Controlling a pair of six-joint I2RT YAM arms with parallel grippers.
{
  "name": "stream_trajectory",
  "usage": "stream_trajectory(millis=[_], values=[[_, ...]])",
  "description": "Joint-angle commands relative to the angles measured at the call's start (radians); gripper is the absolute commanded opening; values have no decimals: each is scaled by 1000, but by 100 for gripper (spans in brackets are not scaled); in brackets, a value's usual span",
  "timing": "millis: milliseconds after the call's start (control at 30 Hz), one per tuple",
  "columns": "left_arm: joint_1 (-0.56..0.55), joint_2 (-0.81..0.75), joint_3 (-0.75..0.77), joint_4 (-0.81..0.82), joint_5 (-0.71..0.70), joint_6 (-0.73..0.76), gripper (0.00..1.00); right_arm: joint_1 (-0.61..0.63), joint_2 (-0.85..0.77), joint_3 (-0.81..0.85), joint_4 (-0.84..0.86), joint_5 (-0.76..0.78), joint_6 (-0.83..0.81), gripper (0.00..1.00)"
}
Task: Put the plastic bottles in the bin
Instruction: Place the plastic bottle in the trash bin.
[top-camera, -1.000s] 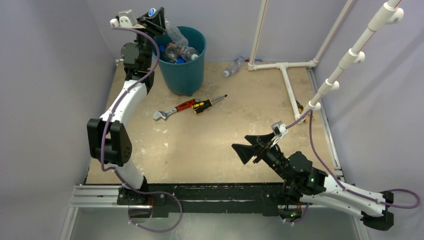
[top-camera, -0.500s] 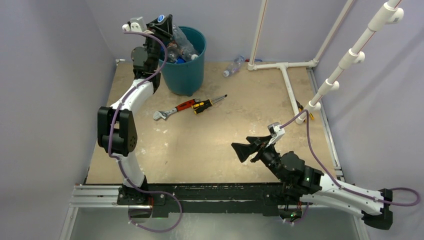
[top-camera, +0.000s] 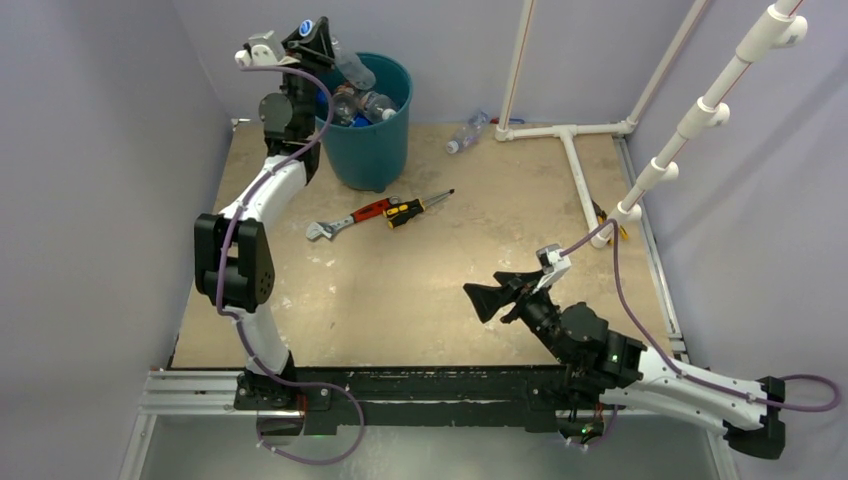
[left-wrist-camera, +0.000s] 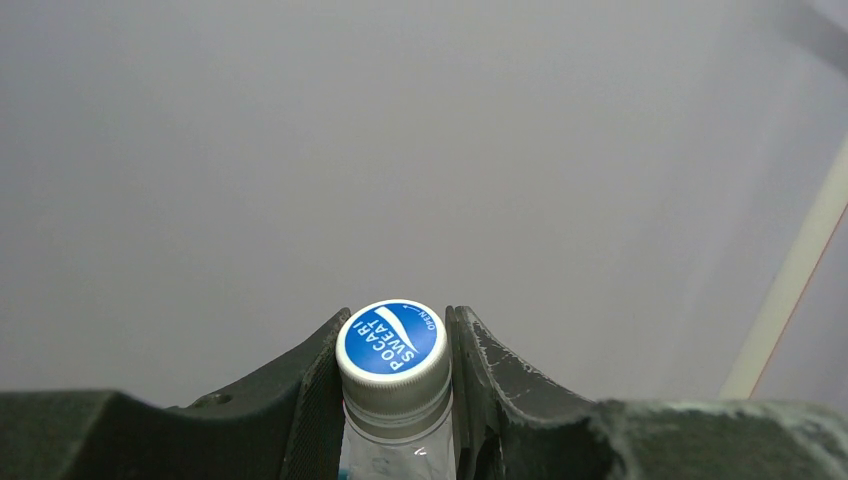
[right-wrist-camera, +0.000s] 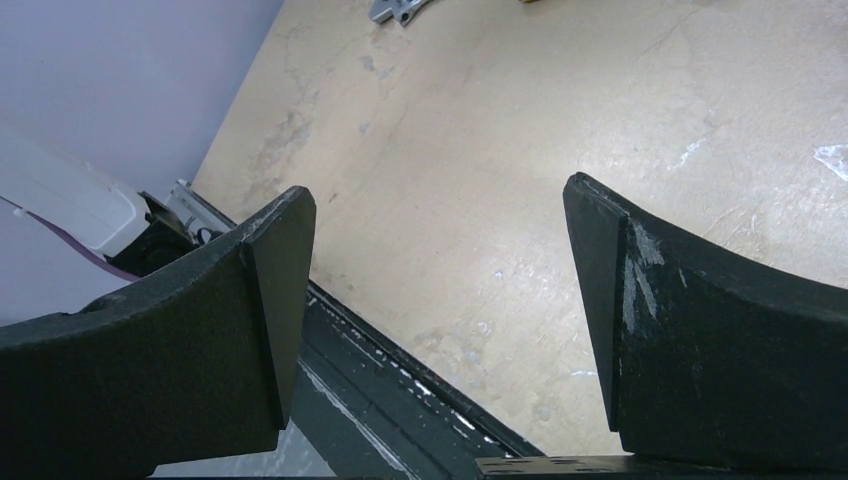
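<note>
My left gripper (top-camera: 312, 35) is raised over the left rim of the teal bin (top-camera: 378, 155) and is shut on the neck of a clear plastic bottle (top-camera: 352, 70). The bottle's body slants down over the bin's opening. In the left wrist view its blue-topped cap (left-wrist-camera: 392, 345) sits between the fingers of the left gripper (left-wrist-camera: 394, 322), facing a blank wall. Several bottles (top-camera: 362, 104) lie inside the bin. One more bottle (top-camera: 467, 132) lies on the table at the back. My right gripper (top-camera: 480, 300) hovers low over the near right of the table, open and empty (right-wrist-camera: 440, 215).
A red-handled wrench (top-camera: 335, 225) and a yellow-black screwdriver (top-camera: 415, 208) lie in front of the bin. A white pipe frame (top-camera: 575, 150) runs along the back right of the table. Walls close in on three sides.
The left gripper with its bottle moved only a little, staying over the bin's rim. The right arm shifted slightly to the left, then held still.
</note>
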Motion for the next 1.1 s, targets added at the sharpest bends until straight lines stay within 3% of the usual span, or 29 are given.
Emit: stream_trajectory(millis=[0, 233, 433, 633, 800, 1067], values=[[4, 25, 88, 57, -63, 20, 0, 2, 27, 18, 47, 15, -4, 92], [2, 161, 141, 125, 53, -123, 0, 2, 84, 33, 66, 16, -27, 92], [-1, 240, 184, 87, 112, -133, 4, 2, 93, 27, 66, 15, -28, 92], [-1, 245, 169, 39, 138, -133, 39, 2, 120, 31, 83, 11, -28, 92], [0, 161, 132, 32, 135, -119, 91, 2, 142, 41, 106, 13, -37, 92], [0, -48, 80, -26, 123, -68, 99, 2, 179, 77, 124, 8, -56, 95]])
